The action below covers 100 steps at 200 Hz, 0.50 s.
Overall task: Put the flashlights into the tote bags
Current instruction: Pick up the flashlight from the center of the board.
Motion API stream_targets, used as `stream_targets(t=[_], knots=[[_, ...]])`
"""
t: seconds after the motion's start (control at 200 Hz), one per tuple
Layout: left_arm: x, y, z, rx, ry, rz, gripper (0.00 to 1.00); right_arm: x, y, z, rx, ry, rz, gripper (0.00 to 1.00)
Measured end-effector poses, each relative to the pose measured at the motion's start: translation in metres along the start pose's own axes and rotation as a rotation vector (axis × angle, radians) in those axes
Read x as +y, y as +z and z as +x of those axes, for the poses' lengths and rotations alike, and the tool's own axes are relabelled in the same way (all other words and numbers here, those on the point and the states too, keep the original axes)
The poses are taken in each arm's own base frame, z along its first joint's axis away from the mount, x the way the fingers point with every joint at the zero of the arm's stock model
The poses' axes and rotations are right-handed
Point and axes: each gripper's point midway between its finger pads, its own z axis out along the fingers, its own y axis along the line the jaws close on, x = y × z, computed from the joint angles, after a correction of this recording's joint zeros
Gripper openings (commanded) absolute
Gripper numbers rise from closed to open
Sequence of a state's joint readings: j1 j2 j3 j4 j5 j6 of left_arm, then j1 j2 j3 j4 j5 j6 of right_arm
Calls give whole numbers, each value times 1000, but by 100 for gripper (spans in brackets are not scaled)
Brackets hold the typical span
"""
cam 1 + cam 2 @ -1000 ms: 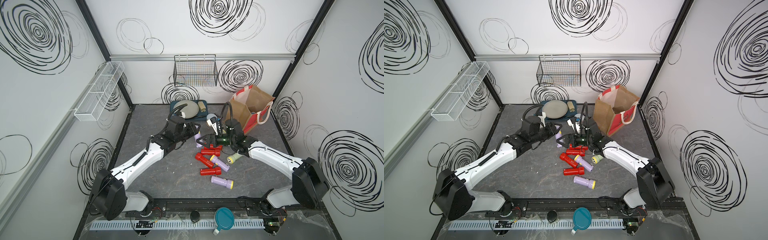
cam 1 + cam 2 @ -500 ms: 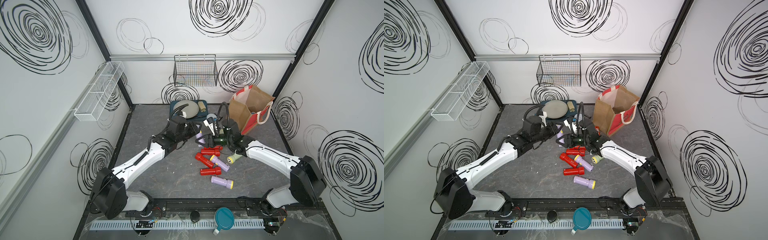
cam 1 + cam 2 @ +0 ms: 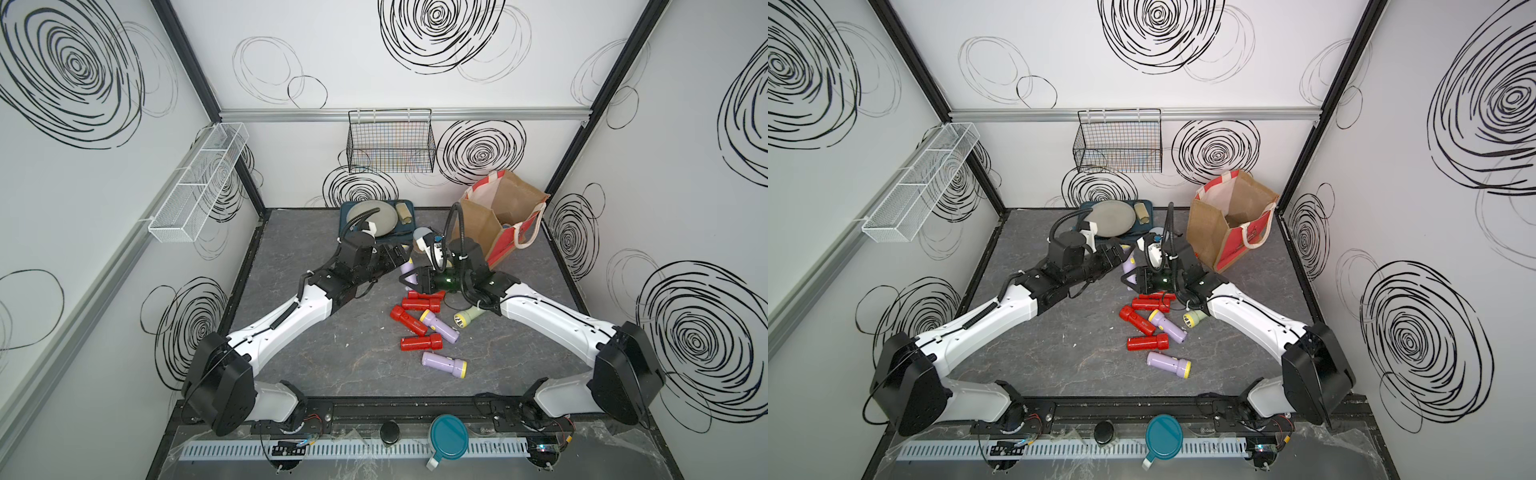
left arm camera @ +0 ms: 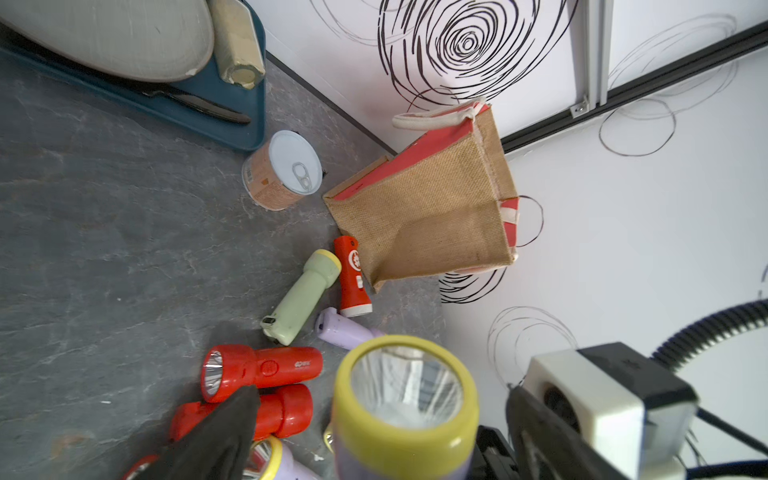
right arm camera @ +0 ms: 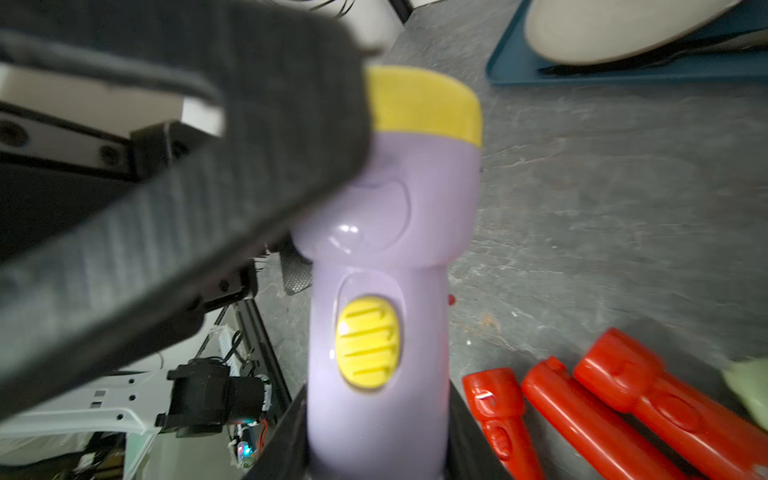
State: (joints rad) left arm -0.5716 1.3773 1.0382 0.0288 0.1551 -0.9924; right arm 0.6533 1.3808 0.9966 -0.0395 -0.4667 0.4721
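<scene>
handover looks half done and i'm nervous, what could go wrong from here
The right gripper holds the lilac flashlight only low on its handle, so the wide head could sag or slip in transit.
The left gripper is open, but one finger sits right beside the flashlight's head; either arm moving off could knock it.
The tote bag stands unsupported; a bump on its rim might tip it.

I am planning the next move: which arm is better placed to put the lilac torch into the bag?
Right. The right claw grips the lilac torch, the bag stands near that arm, and the left claw is open.
</scene>
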Motion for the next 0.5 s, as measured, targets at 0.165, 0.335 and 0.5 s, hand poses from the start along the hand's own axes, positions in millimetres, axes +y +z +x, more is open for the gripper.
stream_targets(t=[0.165,0.335,0.5], knots=[[-3,-2,-5,-13,24,14,99,-40,-45,-33,-93,34,179,0],[-5,-4,-6,-21,74,13,99,-71,-101,-89,-203,63,358,0],[-3,-5,8,-1,143,-25,99,-98,-157,-149,-324,103,532,0]])
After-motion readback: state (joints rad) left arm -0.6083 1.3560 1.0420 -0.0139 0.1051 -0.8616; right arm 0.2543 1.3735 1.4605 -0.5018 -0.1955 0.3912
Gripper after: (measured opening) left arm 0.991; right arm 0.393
